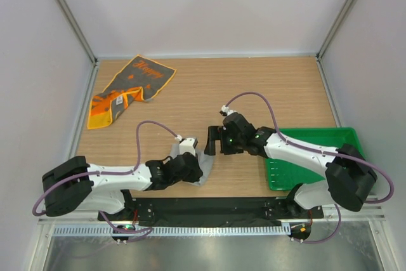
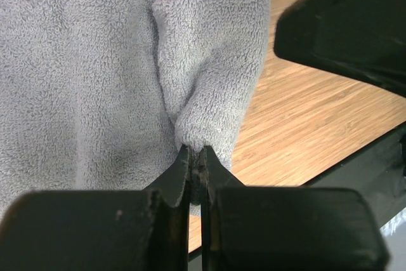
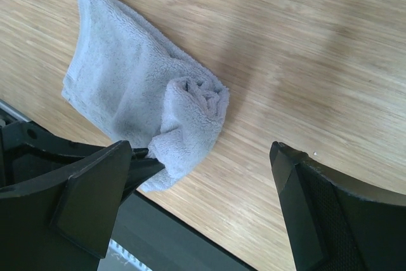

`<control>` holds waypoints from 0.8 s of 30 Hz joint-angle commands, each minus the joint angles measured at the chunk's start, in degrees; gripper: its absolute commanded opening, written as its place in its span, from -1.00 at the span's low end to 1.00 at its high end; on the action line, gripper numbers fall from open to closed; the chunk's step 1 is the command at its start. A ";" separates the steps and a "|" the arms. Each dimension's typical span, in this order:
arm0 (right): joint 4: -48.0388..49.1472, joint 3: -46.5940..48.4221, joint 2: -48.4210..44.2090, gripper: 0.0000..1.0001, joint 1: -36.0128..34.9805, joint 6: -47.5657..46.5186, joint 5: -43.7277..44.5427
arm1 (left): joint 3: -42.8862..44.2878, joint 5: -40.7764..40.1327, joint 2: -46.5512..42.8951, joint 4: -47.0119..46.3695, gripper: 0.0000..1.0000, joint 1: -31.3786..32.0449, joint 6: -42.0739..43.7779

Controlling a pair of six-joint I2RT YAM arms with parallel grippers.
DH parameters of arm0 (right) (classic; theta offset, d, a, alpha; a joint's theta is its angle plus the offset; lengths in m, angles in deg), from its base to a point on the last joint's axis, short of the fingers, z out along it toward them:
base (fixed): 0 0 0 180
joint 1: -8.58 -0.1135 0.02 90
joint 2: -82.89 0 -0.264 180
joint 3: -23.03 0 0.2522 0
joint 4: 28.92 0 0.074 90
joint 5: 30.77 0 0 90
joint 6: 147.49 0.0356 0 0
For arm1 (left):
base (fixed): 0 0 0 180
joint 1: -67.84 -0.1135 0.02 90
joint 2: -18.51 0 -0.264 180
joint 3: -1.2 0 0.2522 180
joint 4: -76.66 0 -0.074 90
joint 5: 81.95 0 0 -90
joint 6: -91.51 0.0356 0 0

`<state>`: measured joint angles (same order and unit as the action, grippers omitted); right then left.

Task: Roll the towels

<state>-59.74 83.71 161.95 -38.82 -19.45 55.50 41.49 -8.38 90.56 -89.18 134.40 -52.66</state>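
The left jaws were clenched on a fold of the light grey towel [image 2: 95, 93], which bunched up just ahead of their tips and spread out on the table [image 1: 266, 87] beyond them, one end loosely rolled. The right jaws stood released and wide apart above the table, with that rolled end lying just ahead of them and off to one side. The dark grey towel with orange print [image 1: 130, 87] lay well apart from both pairs of jaws, far beyond the left ones, one end folded over with its orange side up.
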 commanded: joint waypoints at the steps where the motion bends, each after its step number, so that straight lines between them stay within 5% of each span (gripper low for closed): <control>1: 5.19 -2.17 -3.04 0.97 0.20 1.42 0.13 | -2.61 0.78 1.78 3.20 -0.99 -0.91 -0.67; 24: 21.00 -14.48 -6.73 0.78 0.20 5.11 -4.44 | -6.75 4.30 1.95 1.71 -0.99 -5.48 -3.92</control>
<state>-45.60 70.72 157.10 -38.82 -15.49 52.38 38.23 -3.24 90.93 -95.47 129.97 -56.83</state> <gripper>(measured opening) 0.899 0.023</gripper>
